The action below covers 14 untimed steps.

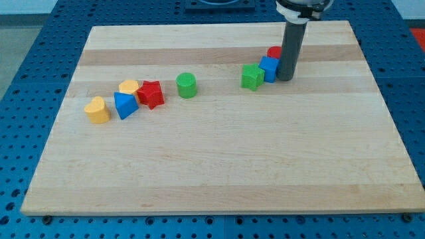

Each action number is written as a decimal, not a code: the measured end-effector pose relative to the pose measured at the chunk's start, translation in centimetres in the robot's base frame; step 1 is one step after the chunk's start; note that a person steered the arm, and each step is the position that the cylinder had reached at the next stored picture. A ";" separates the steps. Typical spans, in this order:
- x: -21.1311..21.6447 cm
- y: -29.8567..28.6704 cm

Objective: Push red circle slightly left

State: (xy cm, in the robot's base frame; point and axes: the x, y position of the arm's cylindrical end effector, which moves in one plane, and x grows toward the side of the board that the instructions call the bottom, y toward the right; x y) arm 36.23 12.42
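The red circle (273,52) sits near the view's top right, mostly hidden behind my rod and the blue block (269,68). My tip (285,79) rests on the board just right of the blue block and just below-right of the red circle, touching or nearly touching both. A green block (252,77) sits against the blue block's left side.
A green cylinder (186,85) stands mid-board. At the view's left lie a red star-like block (151,93), a blue triangular block (125,105), a yellow block (129,86) and a yellow heart-like block (97,110). The wooden board (219,166) ends well behind the red circle.
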 end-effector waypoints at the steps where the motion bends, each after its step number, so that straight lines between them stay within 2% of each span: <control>1: 0.0 0.1; 3: -1.0 1.5; 5: -4.2 3.0; 14: -6.0 1.0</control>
State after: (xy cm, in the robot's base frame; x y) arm 30.27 13.37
